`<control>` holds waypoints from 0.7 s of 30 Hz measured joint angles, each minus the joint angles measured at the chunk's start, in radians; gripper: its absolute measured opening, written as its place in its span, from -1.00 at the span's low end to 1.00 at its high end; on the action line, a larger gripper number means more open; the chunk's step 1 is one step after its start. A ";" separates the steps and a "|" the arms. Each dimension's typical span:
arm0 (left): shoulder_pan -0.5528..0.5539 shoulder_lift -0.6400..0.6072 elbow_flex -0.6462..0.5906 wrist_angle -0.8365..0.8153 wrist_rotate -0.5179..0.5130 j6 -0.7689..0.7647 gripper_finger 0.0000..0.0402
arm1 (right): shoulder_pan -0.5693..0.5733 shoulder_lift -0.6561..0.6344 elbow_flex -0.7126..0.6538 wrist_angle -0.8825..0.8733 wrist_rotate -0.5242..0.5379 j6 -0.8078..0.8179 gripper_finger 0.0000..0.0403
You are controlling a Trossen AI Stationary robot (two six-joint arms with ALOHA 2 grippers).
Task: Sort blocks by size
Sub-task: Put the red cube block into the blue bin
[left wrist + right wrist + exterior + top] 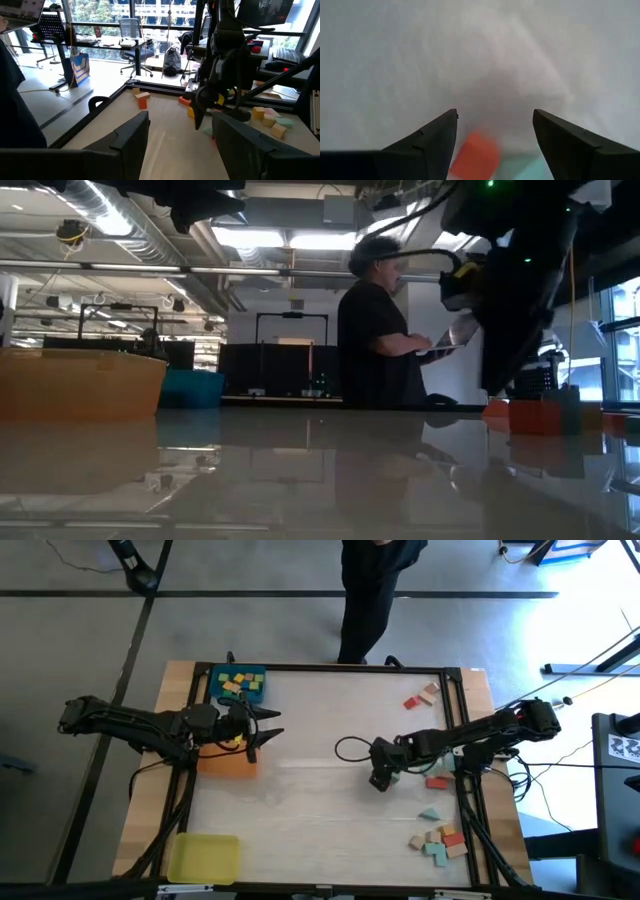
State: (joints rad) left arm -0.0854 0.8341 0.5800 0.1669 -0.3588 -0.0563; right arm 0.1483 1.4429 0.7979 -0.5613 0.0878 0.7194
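Note:
Small coloured blocks lie on the white table in groups: three at the far right (421,697), an orange one (437,781) beside my right arm, and a cluster near the right front (440,840). More blocks fill the blue tray (240,683). My right gripper (380,777) stands open mid-table, tilted downward over bare table. Its wrist view shows an orange block (476,154) and a teal one (532,170) lying below, back of its open fingers (495,112). My left gripper (270,728) hovers open and level over the orange tray (228,762).
A yellow tray (204,858) sits at the near left corner. A black frame (350,668) borders the table. A person (372,590) stands at the far edge. Bare table lies between the two grippers.

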 joint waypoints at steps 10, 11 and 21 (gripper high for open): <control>0.000 0.000 0.000 0.002 0.000 0.000 0.02 | 0.074 0.017 0.001 -0.063 -0.045 -0.024 0.30; 0.000 0.000 0.000 0.002 0.000 0.000 0.02 | 0.084 0.017 0.000 -0.067 -0.038 -0.029 0.30; 0.000 0.001 0.000 0.003 0.000 0.000 0.02 | 0.106 0.131 0.001 -0.063 -0.027 0.031 0.30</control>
State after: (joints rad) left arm -0.0853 0.8352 0.5800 0.1700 -0.3588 -0.0558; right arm 0.2543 1.5742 0.7988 -0.6246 0.0613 0.7499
